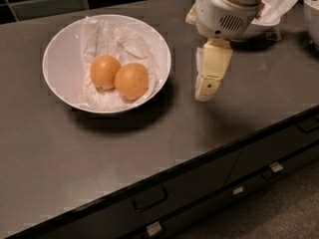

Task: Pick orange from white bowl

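Observation:
The white bowl [60,44] stands on the dark counter at the left, lined with crumpled white paper. Two near-identical oranges lie side by side in it. The orange [131,81] on the right looks slightly larger and matte. Its twin [104,71] on the left touches it and shows a small highlight. My gripper [205,89] hangs tip-down from the white arm, to the right of the bowl and just outside its rim, above the counter. It holds nothing.
Behind the arm at the top right is another white dish with white paper [277,8]. A further white bowl [313,14] is cut by the right edge. The counter's front edge [199,158] runs diagonally above drawers with handles. Dark tiles line the back.

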Controlling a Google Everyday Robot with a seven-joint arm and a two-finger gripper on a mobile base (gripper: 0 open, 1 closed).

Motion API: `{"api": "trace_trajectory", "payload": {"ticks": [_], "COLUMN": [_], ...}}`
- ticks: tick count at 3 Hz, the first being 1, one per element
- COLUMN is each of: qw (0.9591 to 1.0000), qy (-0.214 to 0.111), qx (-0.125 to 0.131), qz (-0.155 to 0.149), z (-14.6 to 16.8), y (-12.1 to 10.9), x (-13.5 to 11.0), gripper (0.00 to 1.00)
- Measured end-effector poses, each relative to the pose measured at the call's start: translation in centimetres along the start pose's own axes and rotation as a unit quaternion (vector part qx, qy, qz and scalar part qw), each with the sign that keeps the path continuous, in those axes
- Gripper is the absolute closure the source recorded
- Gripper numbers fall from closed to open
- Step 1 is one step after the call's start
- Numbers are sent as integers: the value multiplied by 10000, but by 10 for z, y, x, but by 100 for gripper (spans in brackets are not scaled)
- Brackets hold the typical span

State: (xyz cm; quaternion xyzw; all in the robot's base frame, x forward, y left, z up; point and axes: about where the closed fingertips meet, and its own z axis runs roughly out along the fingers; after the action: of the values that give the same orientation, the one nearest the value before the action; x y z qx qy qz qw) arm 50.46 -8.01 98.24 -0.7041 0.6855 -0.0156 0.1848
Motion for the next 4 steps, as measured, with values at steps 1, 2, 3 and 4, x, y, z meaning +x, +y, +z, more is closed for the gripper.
{"api": "trace_trajectory", "payload": {"ticks": [1,2,3,4], "qw": [9997,9990,9989,9975], "qy": [-187,-426,-440,-555], "qx": [-57,-141,-150,-318], "qz": [-146,-83,-101,-295], "z": [25,54,55,66], "y": [-27,-50,-50,-47], "x": [-26,-48,-50,-82], "gripper": [0,0,0,0]}}
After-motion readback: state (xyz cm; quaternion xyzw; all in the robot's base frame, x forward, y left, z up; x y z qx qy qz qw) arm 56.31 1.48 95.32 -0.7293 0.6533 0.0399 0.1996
